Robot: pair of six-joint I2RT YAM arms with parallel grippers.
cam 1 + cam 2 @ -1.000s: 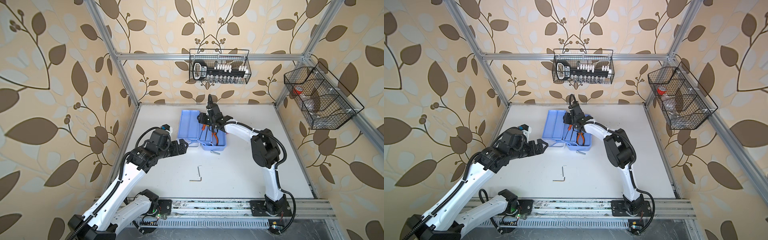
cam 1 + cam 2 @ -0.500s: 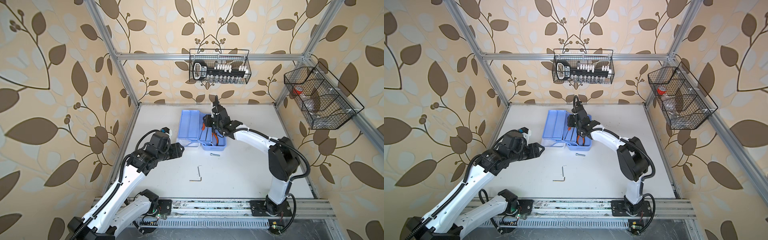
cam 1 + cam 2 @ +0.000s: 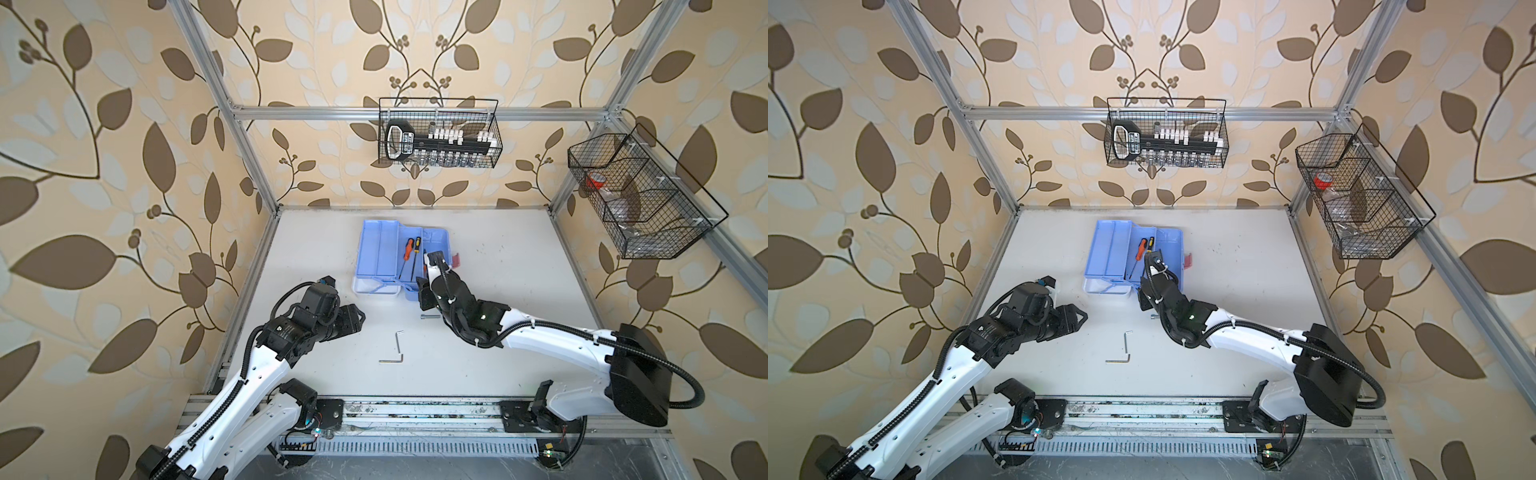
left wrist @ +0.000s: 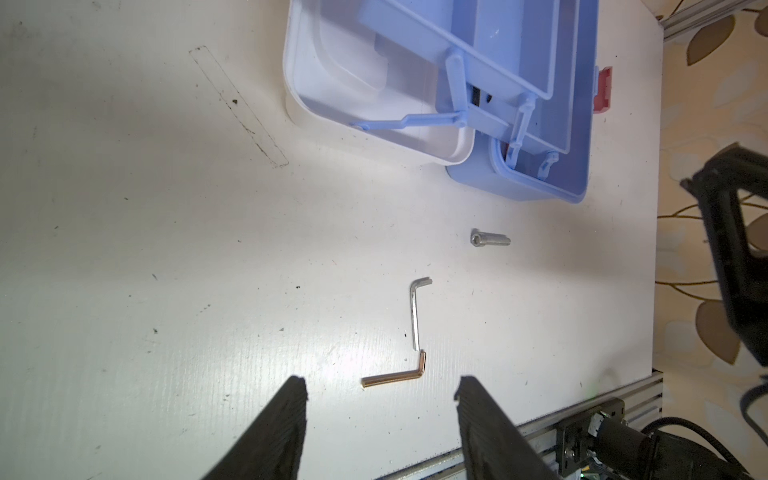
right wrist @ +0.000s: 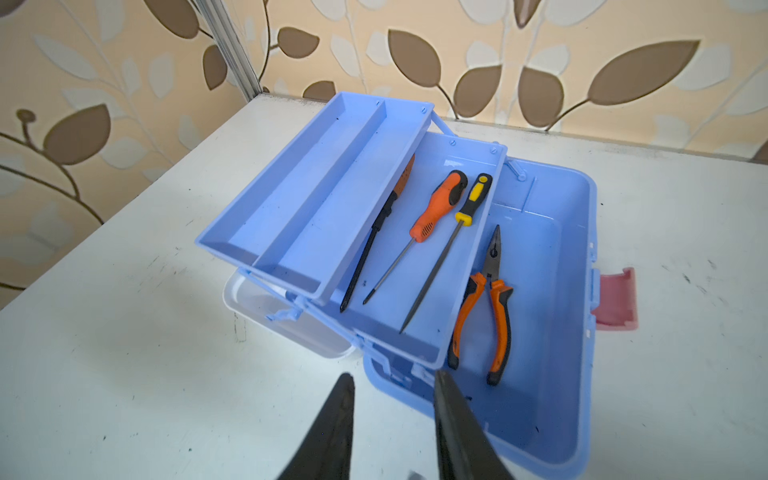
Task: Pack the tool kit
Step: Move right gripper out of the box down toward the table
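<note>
While tool kit (image 5: 552, 353) gapes, glossy blue plastic

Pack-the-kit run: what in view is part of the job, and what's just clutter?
Job:
- tool case, with screwdrivers and pliers inside it
- silver hex key, copper-coloured hex key and bolt, loose on the table

Not job:
- socket holder in the back wire basket
- side wire basket with a red-capped container

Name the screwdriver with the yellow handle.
The screwdriver beside the pliers: yellow-and-black handle, next to the pliers. The middle screwdriver has an orange-and-black handle; the third screwdriver lies partly under the upper tray.
</note>
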